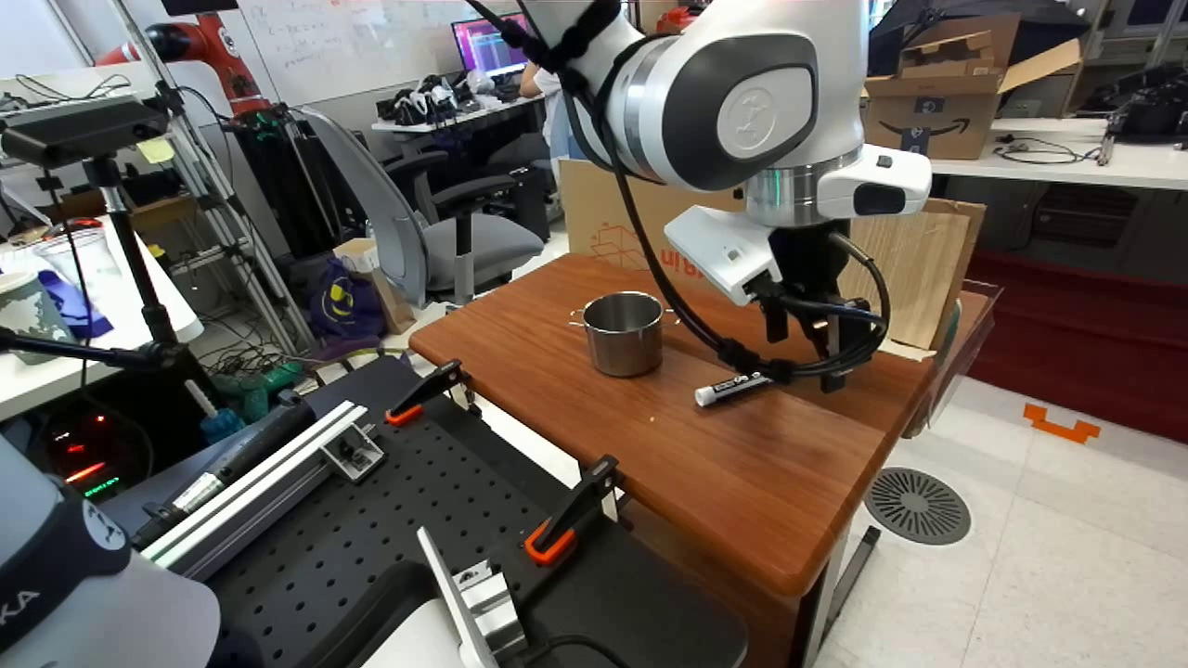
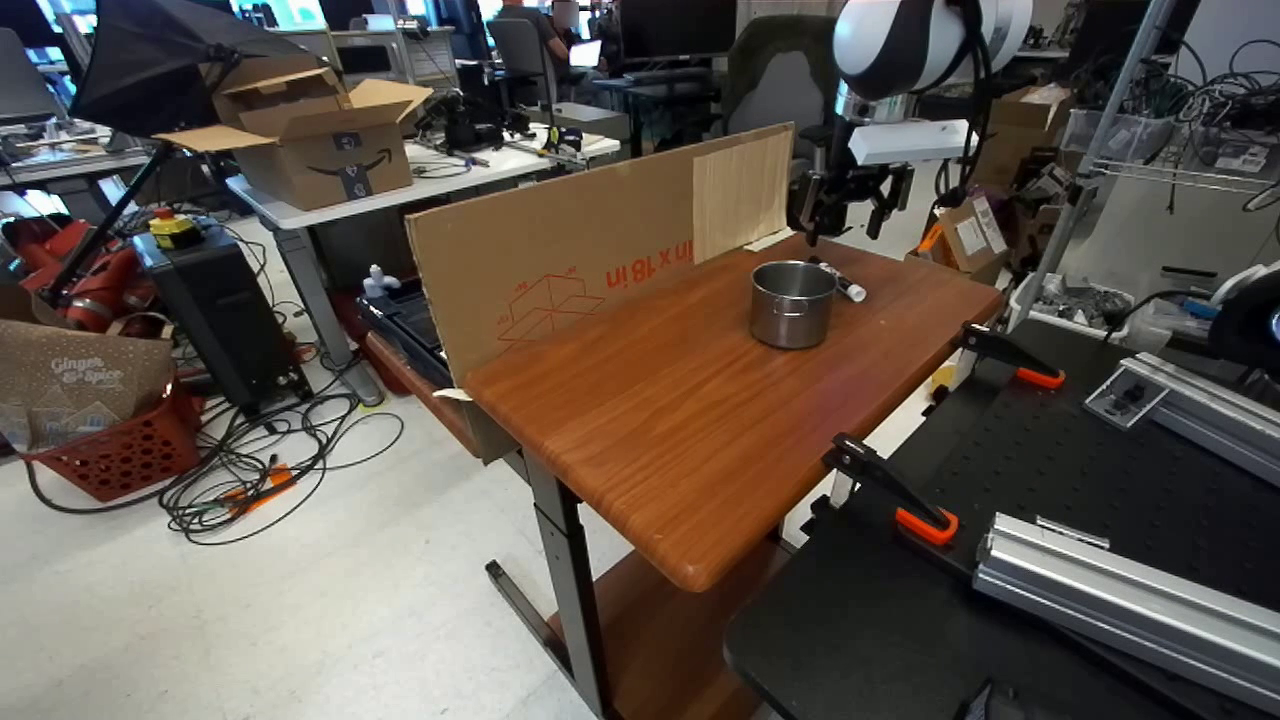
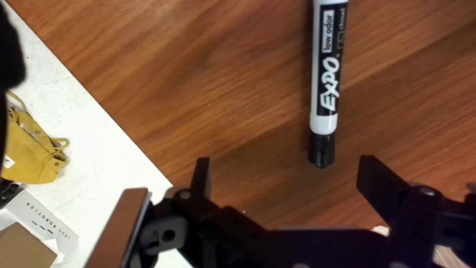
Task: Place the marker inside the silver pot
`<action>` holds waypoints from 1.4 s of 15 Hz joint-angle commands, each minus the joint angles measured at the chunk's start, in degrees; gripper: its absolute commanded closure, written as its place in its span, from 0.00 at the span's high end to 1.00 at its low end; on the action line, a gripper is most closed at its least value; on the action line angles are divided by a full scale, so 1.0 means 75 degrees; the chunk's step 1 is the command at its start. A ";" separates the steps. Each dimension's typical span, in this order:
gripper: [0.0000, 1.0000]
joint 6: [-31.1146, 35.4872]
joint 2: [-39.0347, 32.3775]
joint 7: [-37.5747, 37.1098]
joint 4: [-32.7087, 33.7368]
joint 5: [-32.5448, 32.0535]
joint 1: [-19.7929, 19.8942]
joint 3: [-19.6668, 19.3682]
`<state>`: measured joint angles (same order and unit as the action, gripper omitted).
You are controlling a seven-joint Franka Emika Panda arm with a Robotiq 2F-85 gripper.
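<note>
On the brown wood bench (image 1: 520, 343), the marker (image 3: 328, 83) lies near the silver pot (image 1: 624, 339). The claw (image 3: 284, 163) is spread wide, holding nothing. Best line it up over the marker's middle, go down gently, then squeeze.

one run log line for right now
gripper: open, empty, above table | marker: lying on table, unheld | silver pot: upright on table | status: marker not in pot
</note>
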<state>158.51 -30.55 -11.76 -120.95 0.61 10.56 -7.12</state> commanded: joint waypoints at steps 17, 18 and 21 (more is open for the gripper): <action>0.00 -0.0852 -0.0531 0.0276 0.0645 0.0273 -0.0144 0.0146; 0.04 -0.0862 -0.0537 0.0280 0.0653 0.0274 -0.0131 0.0137; 0.05 -0.0843 -0.0465 0.0147 0.0602 0.0197 -0.0188 -0.0023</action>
<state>153.77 -33.65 -11.57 -117.45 0.63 9.69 -6.17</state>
